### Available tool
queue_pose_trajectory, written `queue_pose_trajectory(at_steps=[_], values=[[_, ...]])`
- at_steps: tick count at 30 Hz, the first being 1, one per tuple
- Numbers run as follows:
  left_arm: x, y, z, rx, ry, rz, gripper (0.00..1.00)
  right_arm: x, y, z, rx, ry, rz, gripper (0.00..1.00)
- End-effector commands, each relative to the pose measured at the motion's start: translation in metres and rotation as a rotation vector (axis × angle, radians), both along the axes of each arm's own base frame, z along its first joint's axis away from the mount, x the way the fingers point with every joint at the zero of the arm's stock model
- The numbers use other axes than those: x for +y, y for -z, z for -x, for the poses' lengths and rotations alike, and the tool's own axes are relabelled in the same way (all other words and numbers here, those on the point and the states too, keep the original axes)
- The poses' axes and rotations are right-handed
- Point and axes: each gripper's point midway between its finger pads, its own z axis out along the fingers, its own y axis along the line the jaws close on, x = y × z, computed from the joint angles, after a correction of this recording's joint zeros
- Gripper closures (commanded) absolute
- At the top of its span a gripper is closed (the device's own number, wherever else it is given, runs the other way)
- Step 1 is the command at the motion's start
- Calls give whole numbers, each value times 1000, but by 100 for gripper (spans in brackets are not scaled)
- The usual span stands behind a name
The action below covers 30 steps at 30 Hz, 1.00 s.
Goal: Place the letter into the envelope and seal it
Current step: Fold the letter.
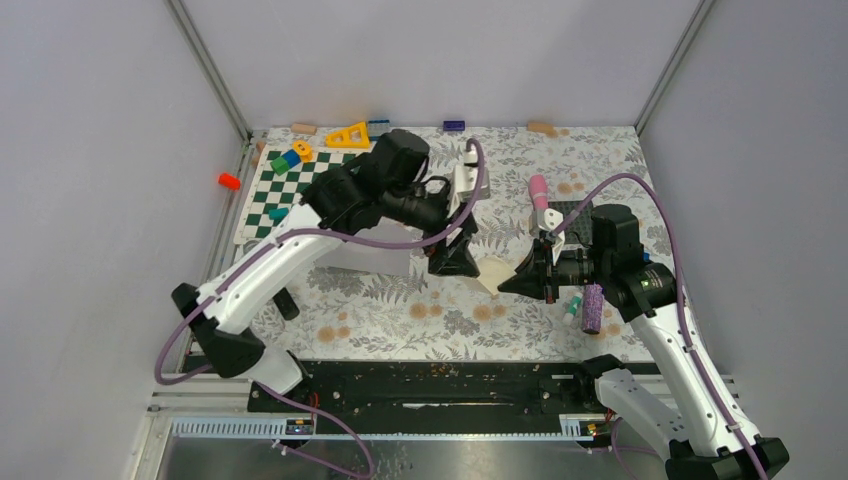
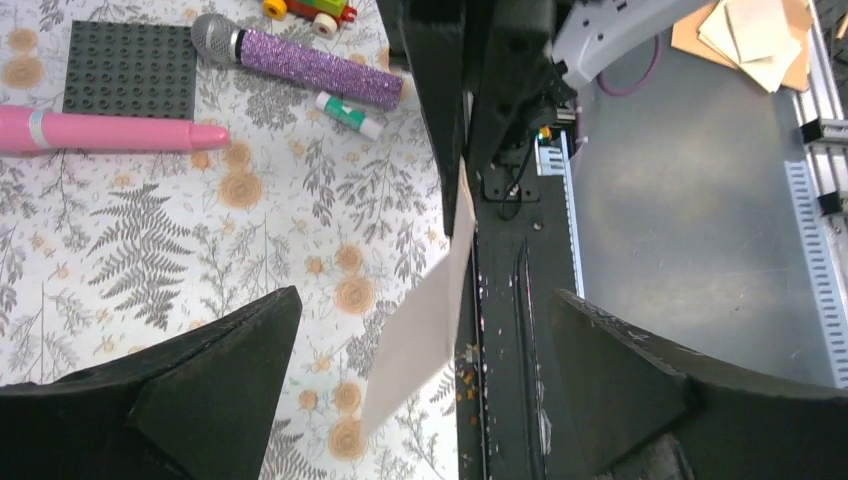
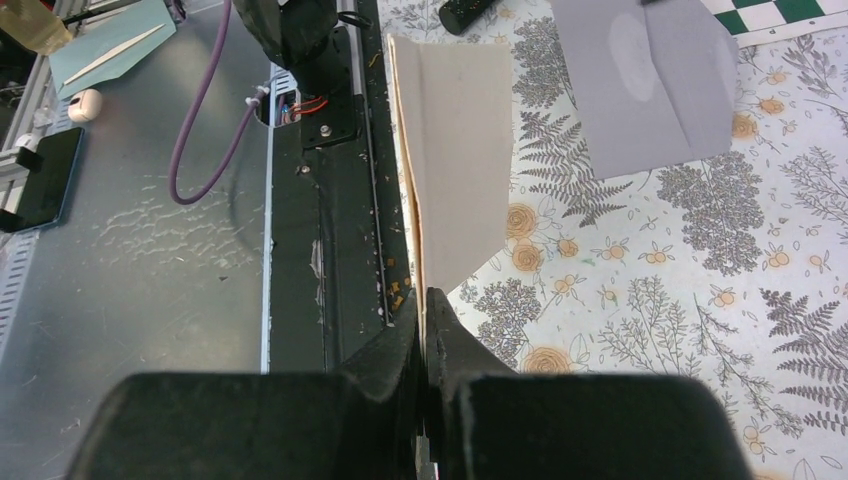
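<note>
The letter point(image 1: 495, 272) is a folded cream sheet held off the table between the two arms. My right gripper point(image 1: 512, 282) is shut on its near edge; in the right wrist view the fingers point(image 3: 460, 345) pinch the fold and the letter point(image 3: 460, 150) stands out ahead of them. My left gripper point(image 1: 455, 262) is open at the letter's other end. In the left wrist view the letter point(image 2: 425, 320) hangs between the spread jaws without touching either. The pale grey-lavender envelope point(image 3: 650, 80) lies flat on the floral cloth, partly under the left arm point(image 1: 370, 260).
A pink marker point(image 2: 110, 132), a dark grey studded plate point(image 2: 130, 68), a purple glitter microphone point(image 2: 310, 65) and a small glue stick point(image 2: 350, 113) lie at the right. A green chessboard point(image 1: 290, 190) with blocks sits at the back left. The black rail point(image 1: 430, 385) runs along the near edge.
</note>
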Motion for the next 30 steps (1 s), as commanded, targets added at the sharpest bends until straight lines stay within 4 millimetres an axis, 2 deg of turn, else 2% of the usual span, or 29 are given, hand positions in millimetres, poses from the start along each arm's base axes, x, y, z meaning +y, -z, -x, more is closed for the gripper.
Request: queue_pose_trajectory(at_steps=[1,7,11,13,24,29,30], values=[[27,-8,11,-173,46,31,1,3,-15,7,-12,-37,-44,100],[43,39,16,-208,91,-50,1,2,-29,13,-4,-53,-79,100],[43,51,18,-225,103,-50,7,3,-32,14,4,-59,-93,100],[42,52,18,-219,109,-49,15,3,-32,14,9,-62,-94,100],[33,38,27,-181,153,1,46,2,-28,11,24,-56,-91,100],[30,38,36,-175,184,0,74,3,-27,10,46,-62,-95,100],[29,38,39,-175,192,-2,83,3,-27,10,50,-62,-96,100]])
